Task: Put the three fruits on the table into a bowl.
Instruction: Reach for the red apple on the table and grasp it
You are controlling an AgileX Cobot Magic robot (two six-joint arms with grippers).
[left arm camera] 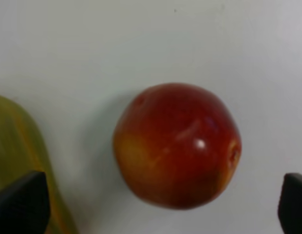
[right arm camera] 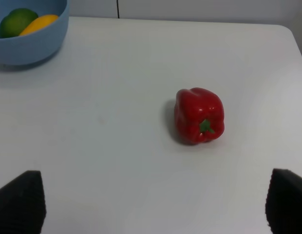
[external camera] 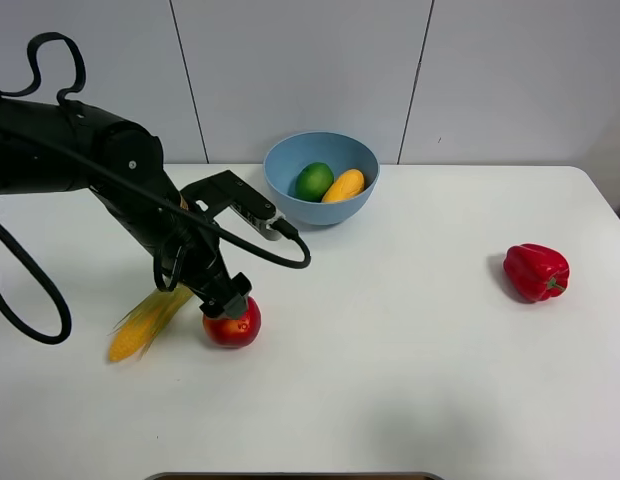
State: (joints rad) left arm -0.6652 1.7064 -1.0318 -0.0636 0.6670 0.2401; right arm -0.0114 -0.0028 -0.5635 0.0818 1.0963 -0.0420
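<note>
The red apple with yellow blush lies on the white table at the front left. My left gripper hangs right over it, open; in the left wrist view the apple sits between the two fingertips, apart from both. The green lime and the yellow-orange mango lie in the light-blue bowl at the back middle. My right gripper is open and empty, out of the exterior high view; its view shows the bowl with both fruits.
A corn cob lies just left of the apple, close to the left fingertip. A red bell pepper lies at the right; the right wrist view shows the bell pepper ahead of the right gripper.
</note>
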